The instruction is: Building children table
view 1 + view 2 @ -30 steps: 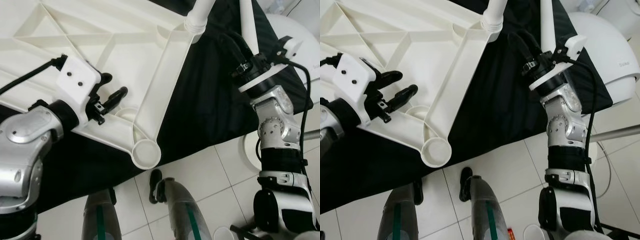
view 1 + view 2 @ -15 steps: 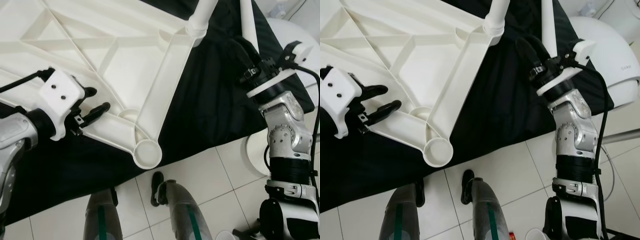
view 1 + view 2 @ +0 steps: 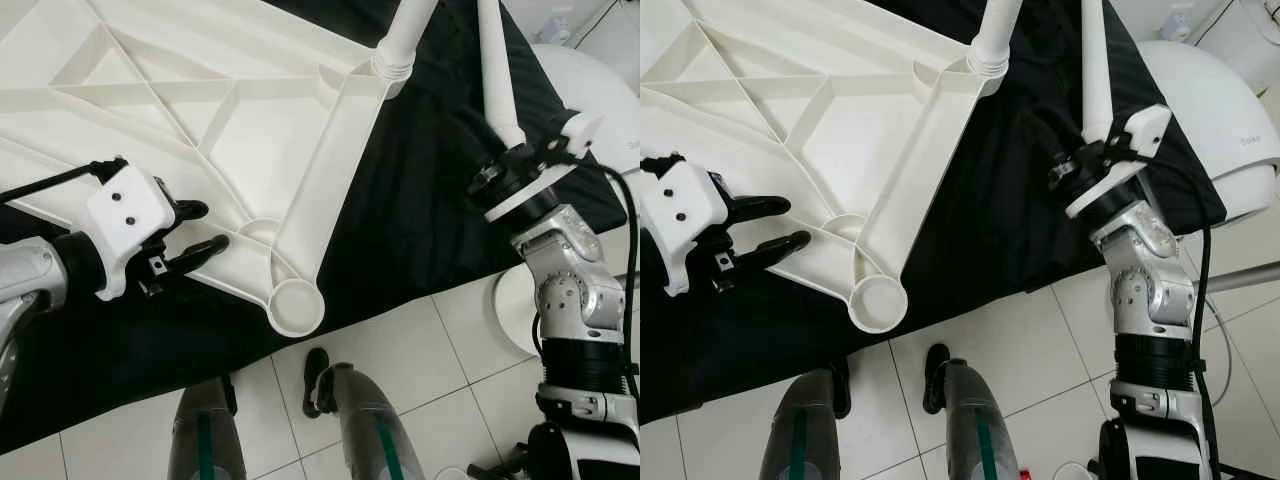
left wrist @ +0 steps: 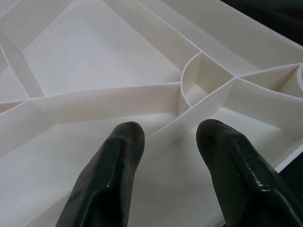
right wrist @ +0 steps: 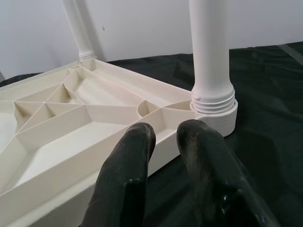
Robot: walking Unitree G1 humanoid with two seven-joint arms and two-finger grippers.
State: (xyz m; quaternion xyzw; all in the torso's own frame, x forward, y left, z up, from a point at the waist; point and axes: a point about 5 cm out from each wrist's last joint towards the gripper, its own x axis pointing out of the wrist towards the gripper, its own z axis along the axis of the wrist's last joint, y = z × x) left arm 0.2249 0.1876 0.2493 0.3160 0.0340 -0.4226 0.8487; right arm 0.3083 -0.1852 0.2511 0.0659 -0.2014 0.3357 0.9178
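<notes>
The white tabletop (image 3: pixel 230 120) is lying upside down on a black cloth (image 3: pixel 420 210), ribs up, with a leg (image 3: pixel 998 30) standing in its far corner socket. The left end effector (image 3: pixel 195 232) is hovering spread open over the near edge. The right end effector (image 5: pixel 165 142), fingers seemingly almost together and empty, is pointing at that leg.

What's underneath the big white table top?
A black cloth lies under the upside-down table top, spread over a work table. Whatever is beneath the middle of the top is covered, so I cannot tell.
</notes>
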